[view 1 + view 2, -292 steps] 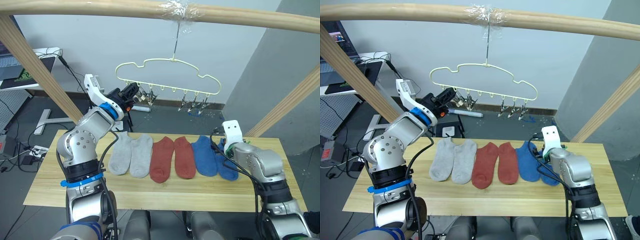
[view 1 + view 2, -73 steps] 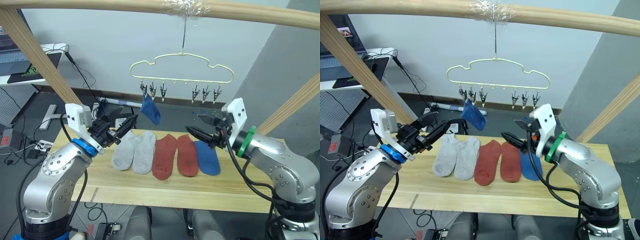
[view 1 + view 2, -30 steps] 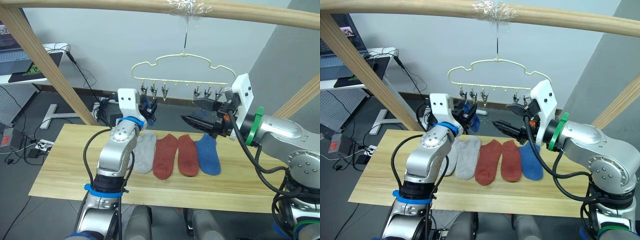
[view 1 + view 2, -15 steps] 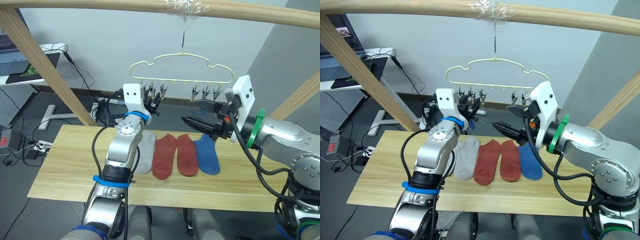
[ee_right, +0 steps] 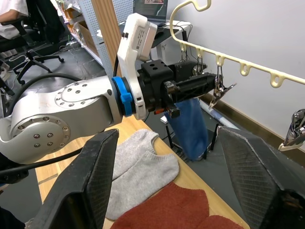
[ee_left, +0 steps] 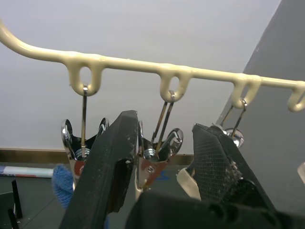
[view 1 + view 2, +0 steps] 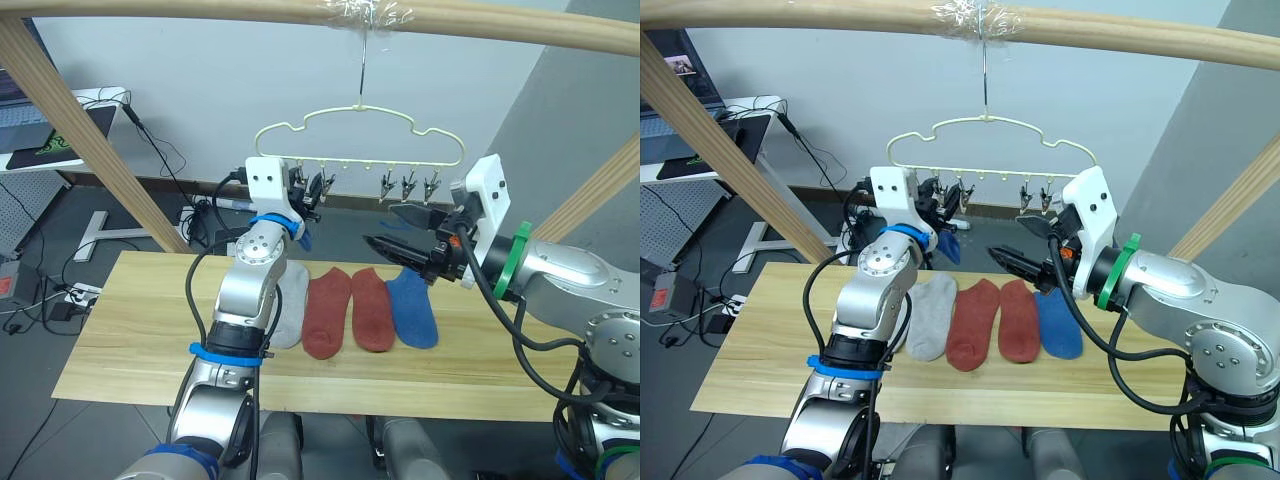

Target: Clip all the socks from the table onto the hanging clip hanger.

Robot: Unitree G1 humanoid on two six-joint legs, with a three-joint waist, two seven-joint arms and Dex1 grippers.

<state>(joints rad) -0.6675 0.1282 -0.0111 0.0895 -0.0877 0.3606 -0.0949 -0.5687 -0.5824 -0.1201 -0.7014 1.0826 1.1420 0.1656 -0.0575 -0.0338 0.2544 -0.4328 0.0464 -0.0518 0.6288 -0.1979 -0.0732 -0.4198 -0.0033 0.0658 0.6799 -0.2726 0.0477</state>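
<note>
I see a wide light-wood table (image 7: 120,335). On it lie two grey fabric socks (image 7: 290,312), two rust-red socks (image 7: 325,312) side by side, and a blue sock (image 7: 410,312).

Left hand (image 6: 159,157) crowding second clip (image 6: 157,152), hung blue sock (image 5: 190,126) beside, right clips (image 7: 407,184) unobstructed
</note>
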